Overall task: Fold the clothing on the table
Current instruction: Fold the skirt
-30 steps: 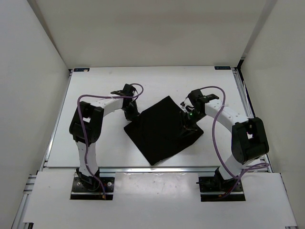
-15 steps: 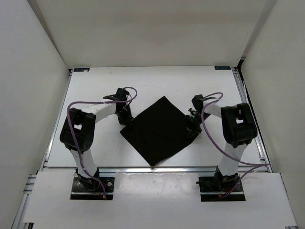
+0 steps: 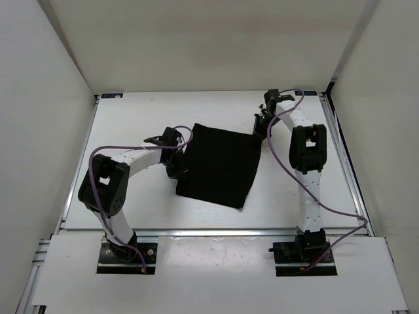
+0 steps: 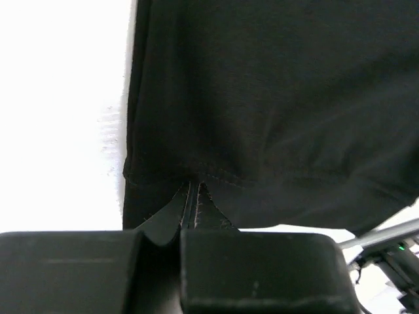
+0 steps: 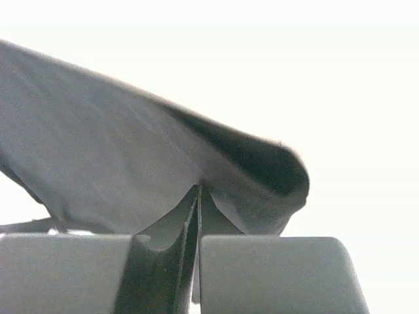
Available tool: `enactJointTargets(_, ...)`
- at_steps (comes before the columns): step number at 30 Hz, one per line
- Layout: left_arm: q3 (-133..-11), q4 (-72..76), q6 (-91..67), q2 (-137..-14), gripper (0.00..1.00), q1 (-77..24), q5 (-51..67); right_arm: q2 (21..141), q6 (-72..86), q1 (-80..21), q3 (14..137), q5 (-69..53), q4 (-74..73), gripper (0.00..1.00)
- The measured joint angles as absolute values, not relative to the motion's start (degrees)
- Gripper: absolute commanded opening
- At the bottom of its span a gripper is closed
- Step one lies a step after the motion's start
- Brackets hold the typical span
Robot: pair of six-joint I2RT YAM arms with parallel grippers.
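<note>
Left gripper is pinched tight on the hem at the left edge of the black clothing, which sits around the middle of the table. Over on the right, the right gripper is clamped on the far right corner, and the fabric curls over next to its fingers. Looks light and floppy to me. I'd guess it sags and creases wherever it isn't held, so corners and hems seem the best spots to grab.
</note>
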State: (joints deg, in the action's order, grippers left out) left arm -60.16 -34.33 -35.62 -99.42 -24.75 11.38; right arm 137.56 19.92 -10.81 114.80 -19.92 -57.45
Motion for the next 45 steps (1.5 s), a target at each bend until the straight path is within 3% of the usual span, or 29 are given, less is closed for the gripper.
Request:
enactJointTargets(3,-61.1,-34.6,-35.6,-98.7,0.02,-23.8,12.7,138.0,19.5,-10.5,119.2,-19.6,-55.7,0.21)
enactJointTargets(6,-62.5,-34.3,-35.5,-96.5,0.21,-21.3,15.2,133.4,18.9,-11.3,117.1,-18.4,-56.1,0.39)
enactJointTargets(7,-62.9,-34.0,-35.4,-95.3,0.33,-20.1,16.4,130.6,18.5,-12.0,115.5,-17.8,-56.3,0.41)
enactJointTargets(8,-63.4,-33.8,-35.2,-94.0,0.37,-19.1,17.6,127.8,18.1,-12.8,113.5,-17.4,-56.3,0.42)
enactJointTargets(13,-64.1,-33.5,-33.7,-87.8,0.43,-16.2,17.5,112.2,17.5,-18.0,99.8,-16.8,-56.4,0.43)
enactJointTargets(20,-50.6,-32.8,-31.5,-80.8,0.44,-17.0,15.2,98.6,21.2,-22.0,74.8,-17.9,-54.4,0.43)
enactJointTargets(26,-39.2,-30.8,-31.4,-80.3,0.44,-16.9,15.6,92.5,25.2,-22.6,63.4,-20.8,-51.2,0.43)
enactJointTargets(45,-38.7,-22.0,-34.3,-80.6,0.43,-15.3,22.7,88.4,28.6,-22.1,52.3,-24.8,-46.3,0.42)
